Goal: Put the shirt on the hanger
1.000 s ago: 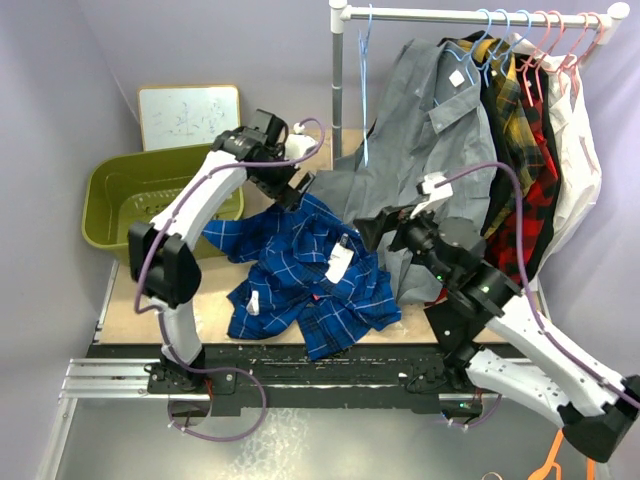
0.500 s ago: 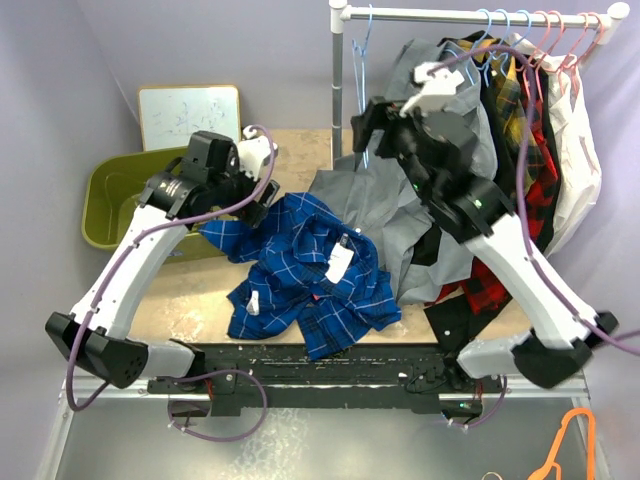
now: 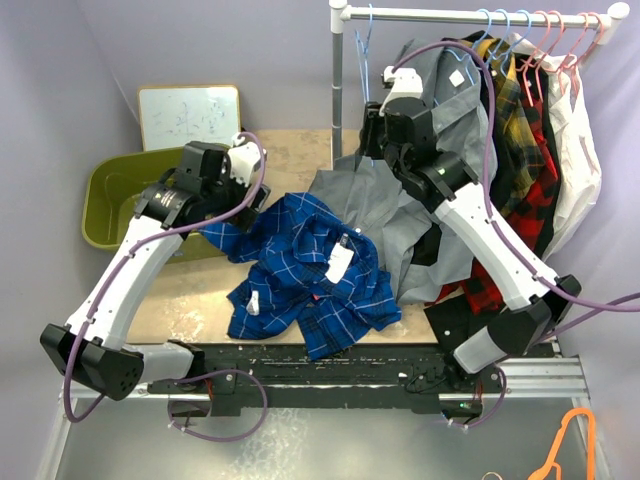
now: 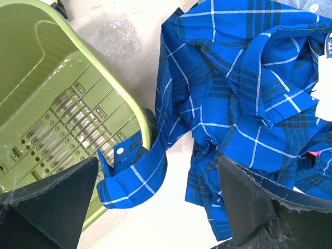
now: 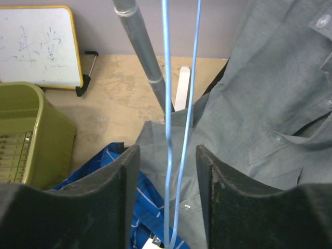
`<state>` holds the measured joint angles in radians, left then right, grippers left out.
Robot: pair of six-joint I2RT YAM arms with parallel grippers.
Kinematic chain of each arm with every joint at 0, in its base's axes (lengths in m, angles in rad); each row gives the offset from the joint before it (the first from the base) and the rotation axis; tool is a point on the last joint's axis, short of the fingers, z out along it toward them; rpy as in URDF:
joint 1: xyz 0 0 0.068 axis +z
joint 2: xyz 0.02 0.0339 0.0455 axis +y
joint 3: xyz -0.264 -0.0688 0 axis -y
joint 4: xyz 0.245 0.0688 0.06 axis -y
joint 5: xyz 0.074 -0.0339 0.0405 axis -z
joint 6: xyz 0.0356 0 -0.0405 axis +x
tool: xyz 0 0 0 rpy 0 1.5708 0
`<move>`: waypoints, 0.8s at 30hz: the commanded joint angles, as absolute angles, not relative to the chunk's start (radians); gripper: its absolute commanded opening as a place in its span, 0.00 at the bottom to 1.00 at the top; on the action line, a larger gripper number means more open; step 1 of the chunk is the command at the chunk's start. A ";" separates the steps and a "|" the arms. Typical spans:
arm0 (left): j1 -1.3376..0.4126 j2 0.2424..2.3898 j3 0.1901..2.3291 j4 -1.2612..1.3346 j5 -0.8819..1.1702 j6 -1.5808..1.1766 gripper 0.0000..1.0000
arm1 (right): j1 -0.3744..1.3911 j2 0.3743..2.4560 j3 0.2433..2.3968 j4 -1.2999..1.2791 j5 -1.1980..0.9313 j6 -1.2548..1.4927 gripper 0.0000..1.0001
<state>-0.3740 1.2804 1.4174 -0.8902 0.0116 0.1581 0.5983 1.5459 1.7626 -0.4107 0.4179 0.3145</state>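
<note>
The shirt point(image 3: 310, 270) lies crumpled in the middle of the table, blue with thin white lines and a white label. One cuffed sleeve point(image 4: 132, 174) rests against the green basket. The hanger point(image 3: 364, 60), thin and light blue, hangs from the left end of the rail. In the right wrist view its two wires point(image 5: 167, 104) run down between the pads of my right gripper point(image 5: 166, 171), with a gap on each side. My left gripper point(image 4: 158, 166) is wide open above the sleeve and the table, holding nothing.
A green slotted basket point(image 3: 120, 185) stands at the left with a small whiteboard point(image 3: 188, 115) behind it. The rail point(image 3: 470, 15) on its pole point(image 3: 338, 80) carries a grey shirt point(image 3: 440, 130), plaid shirts point(image 3: 525, 200) and pink hangers. An orange hanger point(image 3: 565, 445) lies bottom right.
My right arm has swung up from beside the shirt to the rail, and its jaws have narrowed round the hanger. My left arm has drawn back left toward the basket, still open.
</note>
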 commanded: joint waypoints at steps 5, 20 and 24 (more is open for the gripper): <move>-0.369 1.246 1.377 -0.837 0.046 0.147 0.99 | 0.575 1.511 1.718 -0.410 0.383 0.341 0.36; -0.434 1.288 1.285 -0.793 0.014 0.094 0.99 | 0.558 1.460 1.781 -0.389 0.355 0.246 0.00; -0.486 1.339 1.305 -0.784 0.049 0.088 1.00 | 0.560 1.418 1.816 -0.417 0.377 0.227 0.00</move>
<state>-0.4408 1.3006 1.2919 -0.8486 0.0360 0.1177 0.5617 1.5066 1.7340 -0.4301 0.3683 0.2718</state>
